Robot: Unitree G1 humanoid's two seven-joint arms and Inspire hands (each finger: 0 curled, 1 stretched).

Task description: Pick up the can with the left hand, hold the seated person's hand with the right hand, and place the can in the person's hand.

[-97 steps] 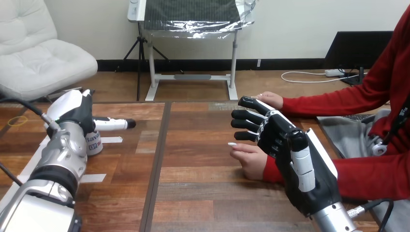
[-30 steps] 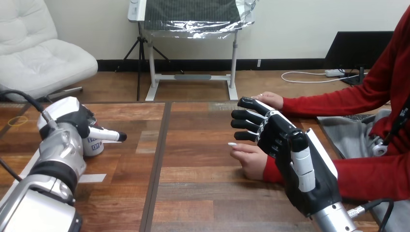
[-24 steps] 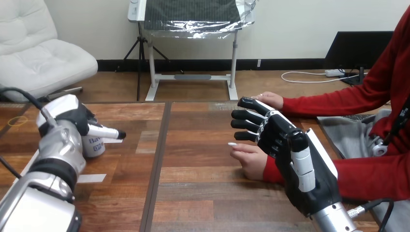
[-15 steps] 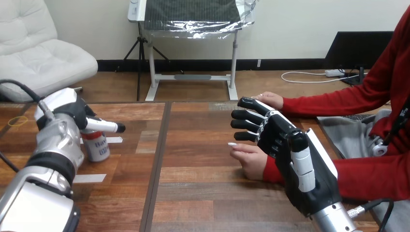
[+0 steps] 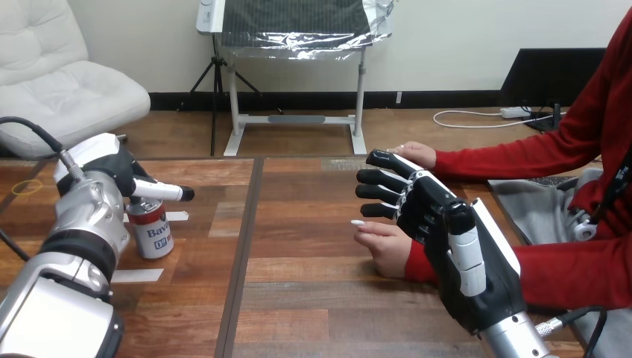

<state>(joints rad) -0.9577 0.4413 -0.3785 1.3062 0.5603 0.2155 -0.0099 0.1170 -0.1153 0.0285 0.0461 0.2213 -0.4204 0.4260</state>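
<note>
A white can with a red top (image 5: 153, 233) stands upright on the left part of the wooden table (image 5: 305, 298). My left hand (image 5: 112, 173) is just behind and above it, with one straight finger (image 5: 162, 192) reaching right over the can's top; nothing curls round the can's visible side. My right hand (image 5: 436, 224) stands on edge at the right with its fingers relaxed and pointing left. The person's hand (image 5: 384, 245) lies on the table just left of it, under my fingers and beside my palm; no finger wraps it. The person's other hand (image 5: 417, 154) rests farther back.
Two white tape strips (image 5: 138, 274) (image 5: 177, 216) lie on the table near the can. A yellow ring (image 5: 27, 186) lies at the far left. A dark seam (image 5: 240, 261) runs down the table. Grey cloth (image 5: 525, 212) lies at the right edge.
My left hand has drawn back to the left and the can, earlier half hidden behind it, now stands nearer. The right hand and the person's hands have not moved.
</note>
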